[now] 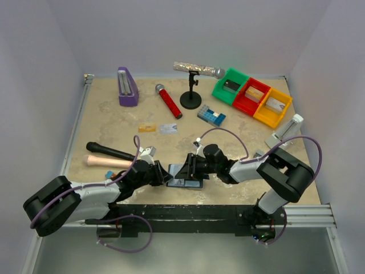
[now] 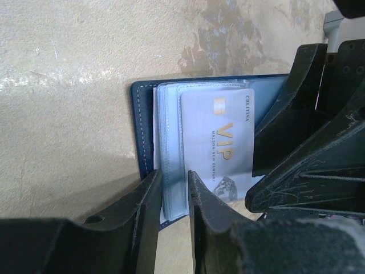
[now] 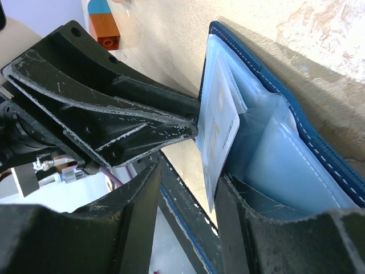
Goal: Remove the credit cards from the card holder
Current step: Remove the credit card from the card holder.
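The card holder lies open near the table's front edge, dark blue with pale inner pockets. My left gripper is closing on its pale pocket edge from the left. A silver-grey VIP card sticks halfway out of a pocket. My right gripper is open, and the card's free corner lies between its fingers, close to the right finger. A gold card and a silver card lie loose on the table farther back.
A small orange-and-blue block lies left of the wallet. A black handle and a pink handle lie at left. Farther back stand a blue-and-white brick block, a microphone stand, a red microphone and coloured bins.
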You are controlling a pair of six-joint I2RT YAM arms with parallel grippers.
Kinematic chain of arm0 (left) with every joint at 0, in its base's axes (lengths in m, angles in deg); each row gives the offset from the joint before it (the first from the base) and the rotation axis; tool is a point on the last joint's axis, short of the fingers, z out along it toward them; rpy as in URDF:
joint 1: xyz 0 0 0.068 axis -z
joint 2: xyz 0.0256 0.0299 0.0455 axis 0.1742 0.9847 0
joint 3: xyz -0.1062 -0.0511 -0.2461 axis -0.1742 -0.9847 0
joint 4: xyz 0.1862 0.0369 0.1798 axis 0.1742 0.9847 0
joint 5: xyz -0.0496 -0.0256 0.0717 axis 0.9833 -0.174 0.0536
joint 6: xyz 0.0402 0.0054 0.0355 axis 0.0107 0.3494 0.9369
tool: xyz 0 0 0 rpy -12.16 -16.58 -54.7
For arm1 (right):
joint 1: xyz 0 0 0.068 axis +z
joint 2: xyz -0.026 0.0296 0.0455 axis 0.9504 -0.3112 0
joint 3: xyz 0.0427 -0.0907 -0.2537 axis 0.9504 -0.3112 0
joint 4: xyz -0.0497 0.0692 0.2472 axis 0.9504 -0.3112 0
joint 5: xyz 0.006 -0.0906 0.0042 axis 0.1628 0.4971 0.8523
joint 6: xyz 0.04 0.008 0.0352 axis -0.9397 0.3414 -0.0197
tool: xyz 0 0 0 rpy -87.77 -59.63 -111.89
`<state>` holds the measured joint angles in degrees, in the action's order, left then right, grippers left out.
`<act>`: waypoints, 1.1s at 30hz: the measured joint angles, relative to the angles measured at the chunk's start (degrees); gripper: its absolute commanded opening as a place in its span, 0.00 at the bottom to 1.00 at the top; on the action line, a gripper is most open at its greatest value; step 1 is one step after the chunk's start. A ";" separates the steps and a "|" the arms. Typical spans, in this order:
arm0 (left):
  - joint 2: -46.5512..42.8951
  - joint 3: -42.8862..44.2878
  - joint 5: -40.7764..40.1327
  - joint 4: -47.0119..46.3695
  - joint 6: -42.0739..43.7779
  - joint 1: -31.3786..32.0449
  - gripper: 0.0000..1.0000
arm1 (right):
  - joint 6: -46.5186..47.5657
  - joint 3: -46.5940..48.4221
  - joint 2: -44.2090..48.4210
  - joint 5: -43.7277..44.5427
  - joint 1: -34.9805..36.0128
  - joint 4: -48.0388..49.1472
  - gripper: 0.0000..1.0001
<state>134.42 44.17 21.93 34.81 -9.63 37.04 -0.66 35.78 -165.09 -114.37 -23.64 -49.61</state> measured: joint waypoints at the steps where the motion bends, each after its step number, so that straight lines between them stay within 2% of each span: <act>1: 0.00 0.00 0.00 0.02 -0.02 0.00 0.28 | 0.00 0.00 0.04 0.00 0.00 -0.22 0.45; 11: 0.07 -0.02 -0.44 0.48 -0.04 0.00 0.21 | 0.22 0.00 0.72 0.07 0.02 -1.64 0.43; 14: 0.07 -0.17 -0.55 0.46 -0.04 0.00 0.16 | 0.26 0.00 1.55 0.24 0.02 -2.47 0.42; 20: 0.24 -0.44 -0.90 0.46 -0.39 0.00 0.00 | 0.57 -0.02 2.69 0.46 0.02 -3.45 0.42; 33: 0.98 -0.98 -1.40 -1.29 -0.96 0.00 0.00 | 1.16 -0.50 5.60 1.79 0.02 -6.29 0.40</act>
<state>135.41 43.19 20.53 33.52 -10.60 37.04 0.50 35.28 -159.50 -112.58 -23.62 -55.91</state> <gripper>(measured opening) 0.012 0.407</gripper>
